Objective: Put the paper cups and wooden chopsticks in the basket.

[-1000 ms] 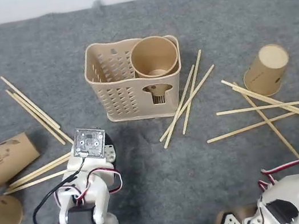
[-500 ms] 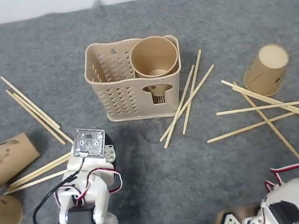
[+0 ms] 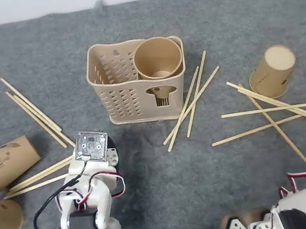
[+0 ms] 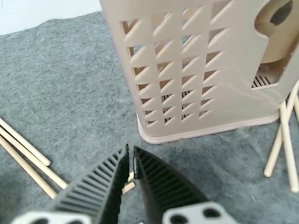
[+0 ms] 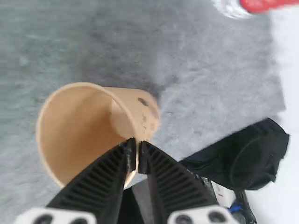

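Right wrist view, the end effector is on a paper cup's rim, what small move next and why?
Probably lift the paper cup slightly clear of the mat. The right end effector looks shut on its rim, so the grasp seems made, and the basket has an empty compartment.

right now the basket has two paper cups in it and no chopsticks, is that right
Not quite. The high view shows one paper cup in the basket, not two. The rest of what you said is right.

Right gripper point(image 5: 137, 144), fingers point(image 5: 105, 179) tight on the rim of a paper cup point(image 5: 74, 130) over grey mat point(image 5: 196, 70)
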You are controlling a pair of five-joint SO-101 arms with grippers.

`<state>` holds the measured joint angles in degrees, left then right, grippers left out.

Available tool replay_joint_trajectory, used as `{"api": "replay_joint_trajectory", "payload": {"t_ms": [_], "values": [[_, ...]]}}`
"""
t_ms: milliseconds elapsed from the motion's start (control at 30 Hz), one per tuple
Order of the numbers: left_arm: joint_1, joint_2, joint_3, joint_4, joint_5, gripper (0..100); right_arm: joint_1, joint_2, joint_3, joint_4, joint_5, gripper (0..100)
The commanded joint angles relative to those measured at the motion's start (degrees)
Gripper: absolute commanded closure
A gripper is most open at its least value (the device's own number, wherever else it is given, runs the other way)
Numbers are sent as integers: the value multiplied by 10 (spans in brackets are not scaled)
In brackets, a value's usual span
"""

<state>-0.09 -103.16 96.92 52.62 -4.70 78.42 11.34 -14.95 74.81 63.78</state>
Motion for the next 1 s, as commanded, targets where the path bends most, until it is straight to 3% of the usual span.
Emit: {"api": "replay_joint_trajectory", "payload": {"t_ms": [0, 200, 367, 500, 700, 833, 967], "values": [[-4, -3, -3, -1, -6, 985, 7, 23, -23, -18, 38, 992], [-4, -3, -3, -1, -6, 985, 7, 77, -24, -42, 51, 990], [-4, -3, -3, -1, -6, 985, 7, 98, -24, -59, 51, 890], [-4, -3, -3, -1, -6, 985, 4, 102, -24, -71, 52, 998], [-4, -3, -3, -1, -6, 985, 3, 99, -24, -66, 47, 992], [-4, -3, -3, -1, -6, 985, 0, 98, -43, -52, 2, 992], [-4, -3, -3, -1, -6, 985, -21, 102, -107, 38, -74, 992]]}}
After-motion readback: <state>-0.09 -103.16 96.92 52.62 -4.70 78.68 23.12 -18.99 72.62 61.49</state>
